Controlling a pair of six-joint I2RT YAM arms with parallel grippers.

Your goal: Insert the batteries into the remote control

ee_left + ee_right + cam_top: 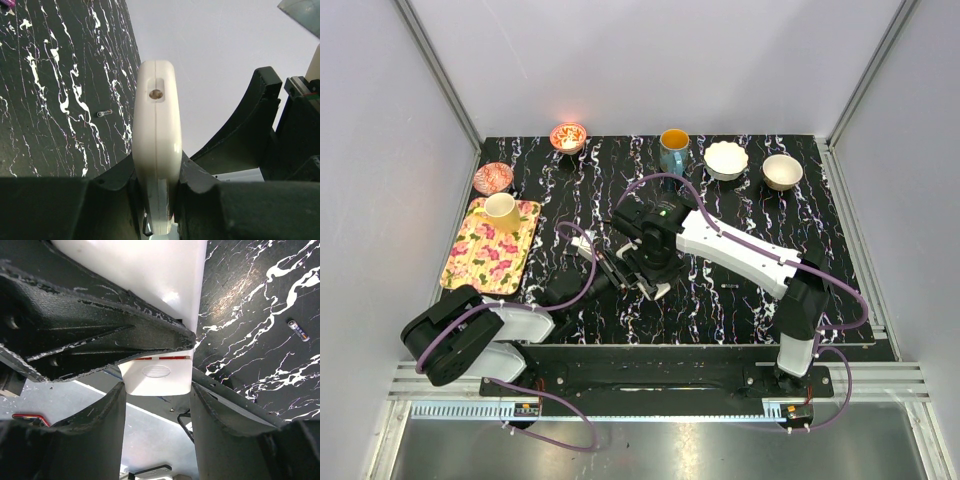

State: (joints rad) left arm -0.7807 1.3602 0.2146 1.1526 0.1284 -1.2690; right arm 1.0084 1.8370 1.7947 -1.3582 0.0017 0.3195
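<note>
- White flat plastic remote control is held broad face up over the middle of the black white-veined desk.
- Left tool is clamped narrowly on its two broad faces.
- Right tool is closed against the sides of one end.
- Small dark-blue cylindrical battery lies flat on the desk, right of centre, toward the near edge.
</note>
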